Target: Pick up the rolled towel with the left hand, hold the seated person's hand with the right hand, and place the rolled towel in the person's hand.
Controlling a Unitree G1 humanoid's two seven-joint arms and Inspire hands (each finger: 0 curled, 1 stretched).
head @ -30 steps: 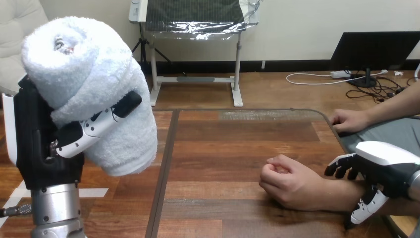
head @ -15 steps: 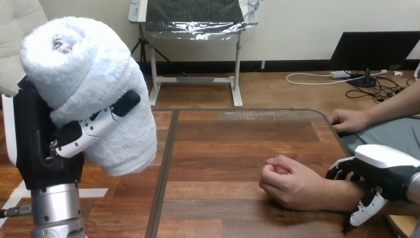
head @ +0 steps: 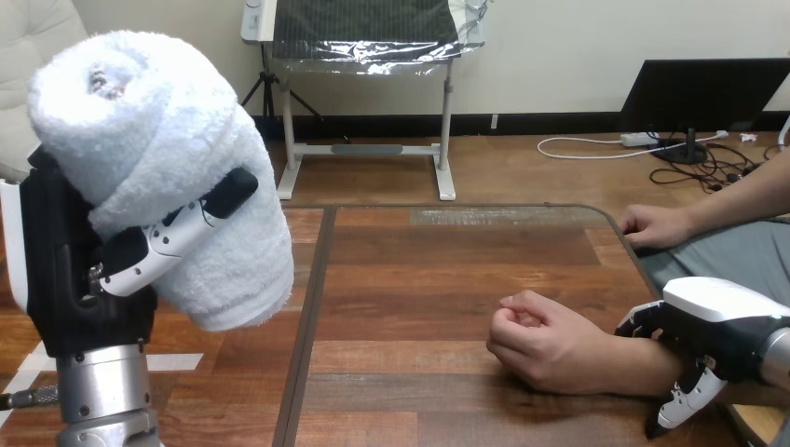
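The wooden bench runs forward across the view, bare along its middle boards. The rolled towel is off the bench altogether, held up high at the view's left, a thick white roll tilted with one spiral end up and to the left and its lower end hanging down toward the right. The left hand is clasped around it: the black palm sits against the roll's left side and the thumb crosses its front. At the right, the right hand sits over the person's wrist, its fingers arched over the far side and its thumb down at the near side, closed round the wrist. The person's hand rests on the bench as a loose fist, well apart from the towel. The person's other hand lies at the bench's far right edge.
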